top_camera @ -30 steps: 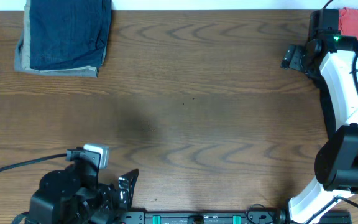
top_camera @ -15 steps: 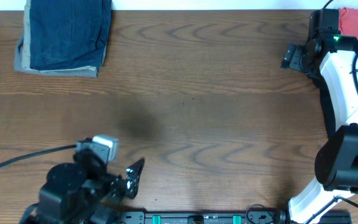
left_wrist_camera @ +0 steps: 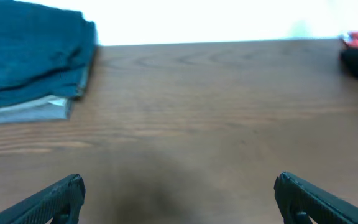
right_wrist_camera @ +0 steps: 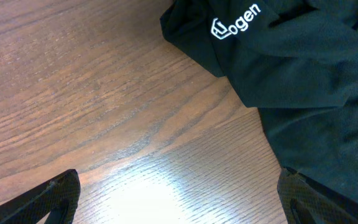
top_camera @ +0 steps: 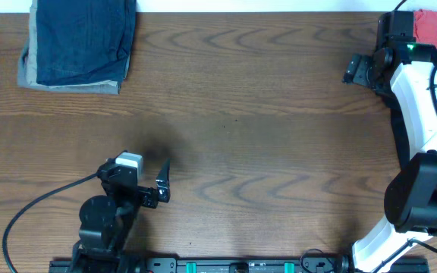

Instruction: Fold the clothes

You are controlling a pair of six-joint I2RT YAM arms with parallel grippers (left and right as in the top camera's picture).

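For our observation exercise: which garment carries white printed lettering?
The black fabric garment in the right wrist view; the folded blue denim, the grey cloth beneath it and the red cloth show no lettering.

Left arm (top_camera: 106,216) is tucked low at the near edge, left gripper (left_wrist_camera: 179,186) aimed forward with its fingers spread wide. Right arm (top_camera: 423,114) reaches up the right side to the far corner, and the right gripper (right_wrist_camera: 179,193) is spread wide too.
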